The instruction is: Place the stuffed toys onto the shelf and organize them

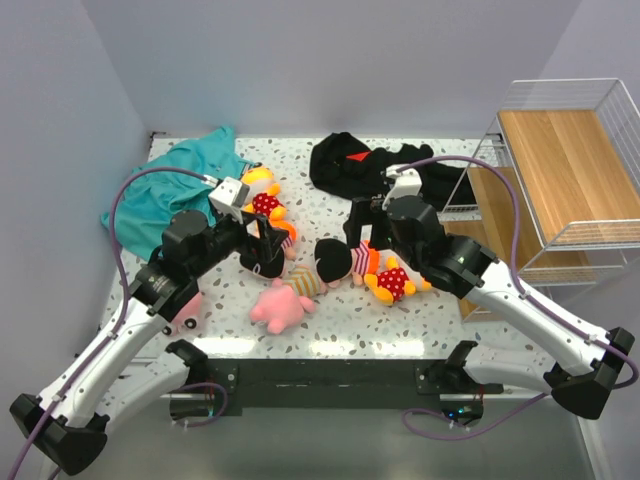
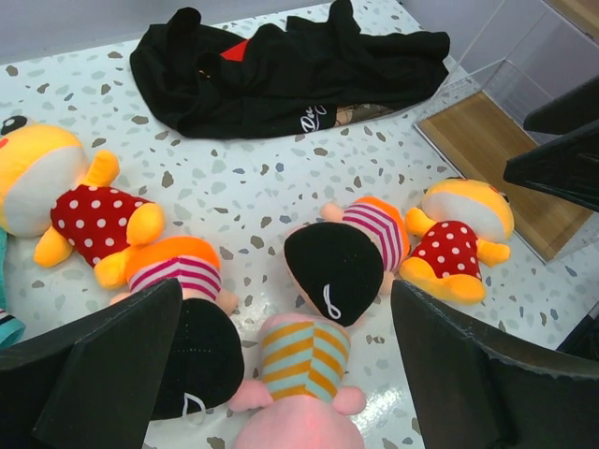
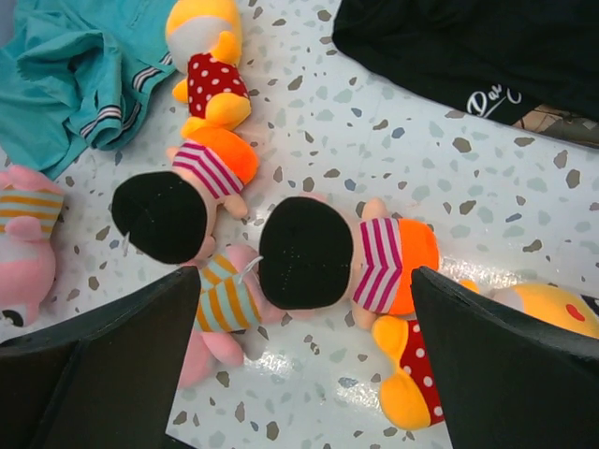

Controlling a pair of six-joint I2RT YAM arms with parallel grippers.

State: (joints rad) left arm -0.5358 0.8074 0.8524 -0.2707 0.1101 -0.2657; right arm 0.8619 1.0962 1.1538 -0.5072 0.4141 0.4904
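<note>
Both hands wide open, empty: left hand (image 2: pixel 285 304), right hand (image 3: pixel 307 279) hovering over the black-haired doll (image 3: pixel 388 265). Stuffed toys (image 1: pixel 283 305) clustered on the worktop (image 1: pixel 295 185), none visible on the shelf (image 1: pixel 565 160). Likely light, squashy, grippy fabric; I'd pinch the doll across its striped torso, not the round head.

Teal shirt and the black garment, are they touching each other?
Apart. The top external view shows bare speckled table between the teal shirt and the black garment.

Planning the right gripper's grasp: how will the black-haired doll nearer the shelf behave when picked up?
The doll looks plush, so probably soft and light. Its big head may droop if held by the striped body. Lying flat, it likely won't roll.
</note>
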